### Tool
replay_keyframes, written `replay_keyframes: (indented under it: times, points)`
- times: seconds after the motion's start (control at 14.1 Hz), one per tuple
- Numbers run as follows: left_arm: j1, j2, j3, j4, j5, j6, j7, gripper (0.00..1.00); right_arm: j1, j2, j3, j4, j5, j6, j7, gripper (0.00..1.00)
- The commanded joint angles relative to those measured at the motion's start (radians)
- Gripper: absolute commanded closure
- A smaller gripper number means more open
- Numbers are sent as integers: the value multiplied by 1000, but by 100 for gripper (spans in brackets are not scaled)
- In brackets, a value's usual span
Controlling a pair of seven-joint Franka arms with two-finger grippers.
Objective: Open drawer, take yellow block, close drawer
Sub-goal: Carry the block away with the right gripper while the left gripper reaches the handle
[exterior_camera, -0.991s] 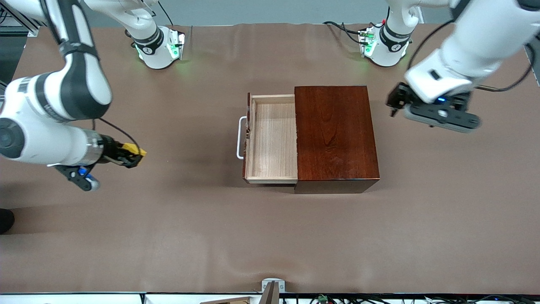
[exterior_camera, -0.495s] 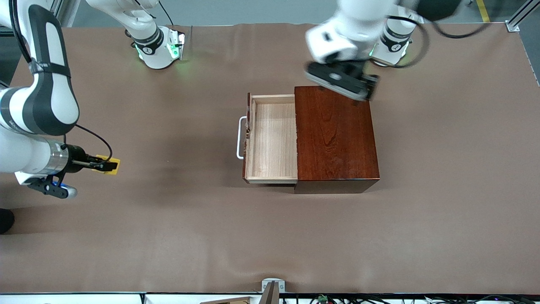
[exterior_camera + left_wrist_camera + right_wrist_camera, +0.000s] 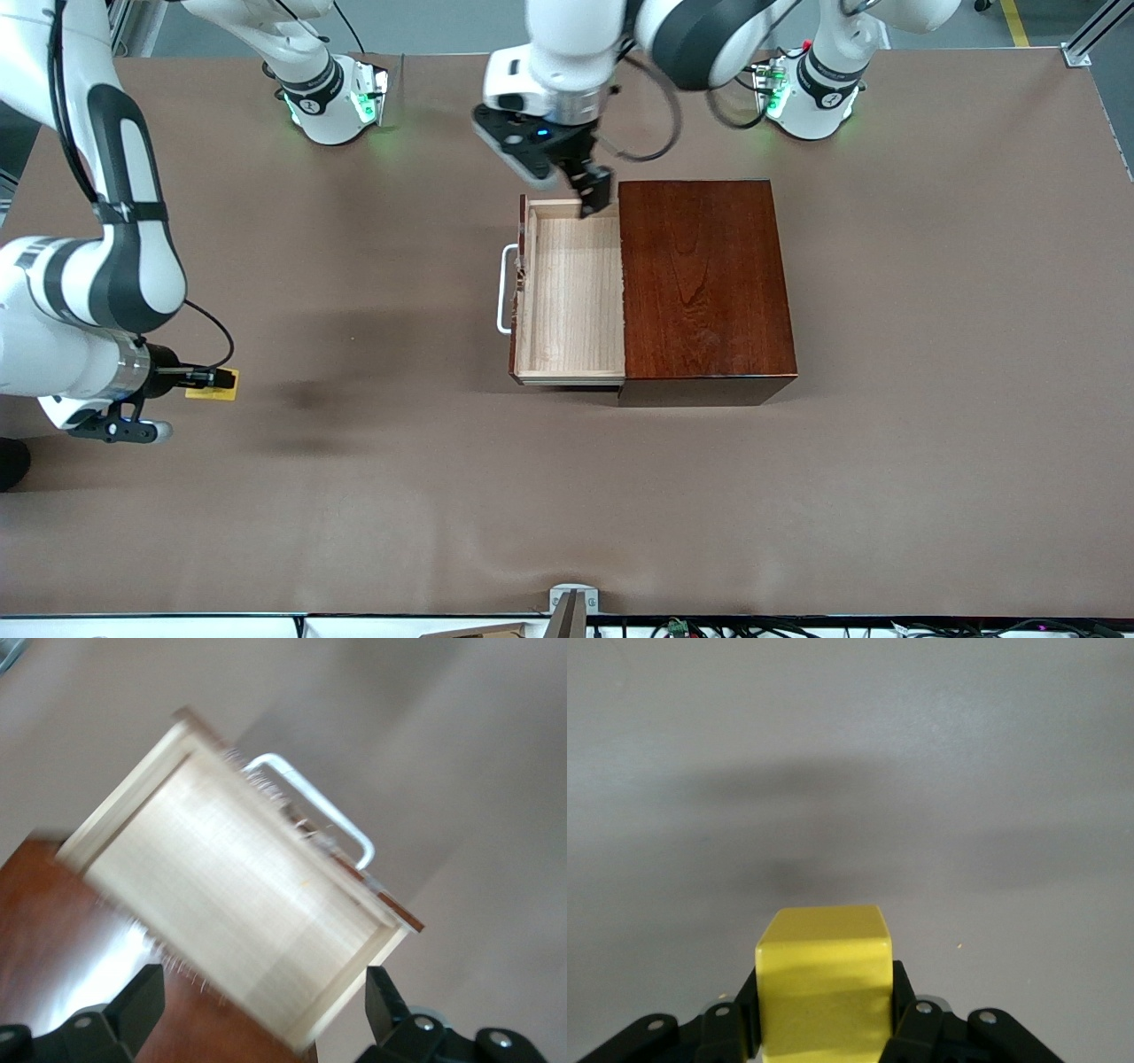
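The drawer (image 3: 571,297) stands pulled out of the dark reddish-brown box (image 3: 704,283), its pale tray bare and its white handle (image 3: 507,288) facing the right arm's end of the table. My left gripper (image 3: 592,197) hangs open over the tray's corner farthest from the front camera. In the left wrist view the tray (image 3: 230,904) and handle (image 3: 328,811) lie under the spread fingers (image 3: 133,1010). My right gripper (image 3: 217,379) is shut on the yellow block (image 3: 213,386), well above the table at the right arm's end. The block (image 3: 824,979) fills the gap between those fingers.
The brown table cover (image 3: 567,496) lies flat around the box. The two arm bases (image 3: 332,97) (image 3: 811,93) stand along the edge farthest from the front camera. A small metal bracket (image 3: 571,602) sits at the nearest edge.
My left arm swung from its own end of the table, across the box, to over the open tray. My right gripper carried the yellow block farther toward the right arm's end and lower.
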Motion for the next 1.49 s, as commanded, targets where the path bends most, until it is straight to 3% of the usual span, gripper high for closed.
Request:
replay_keyframes:
  times: [0.0, 0.14, 0.35, 0.78, 0.99, 1.13, 1.2, 1.34, 1.42]
  points:
    - [-53, 154, 0, 148, 16, 50, 196, 0, -5, -18, -1, -100, -24, 130, -16, 100]
    - [-76, 212, -1, 155, 13, 152, 284, 0, -5, -17, -4, -163, -24, 245, -14, 100]
    - [-95, 281, -1, 192, 13, 203, 443, 0, -7, 29, -4, -190, -24, 342, -16, 100]
    - [-90, 384, 25, 195, 15, 286, 729, 0, -18, 104, -4, -190, -21, 394, -5, 100]
    - [-90, 399, 35, 195, 15, 288, 741, 0, -18, 123, -4, -191, -17, 396, 0, 97]
    - [-87, 404, 48, 192, 10, 288, 734, 0, -18, 126, -4, -191, -12, 396, 0, 81]
    - [-77, 404, 49, 191, 7, 288, 728, 0, -19, 126, -4, -191, -12, 396, 0, 63]
    - [-61, 407, 51, 188, 7, 286, 725, 0, -21, 129, -4, -191, -11, 396, 0, 1]
    - [-54, 415, 51, 188, 5, 286, 725, 0, -21, 129, -4, -191, -11, 396, 0, 0]
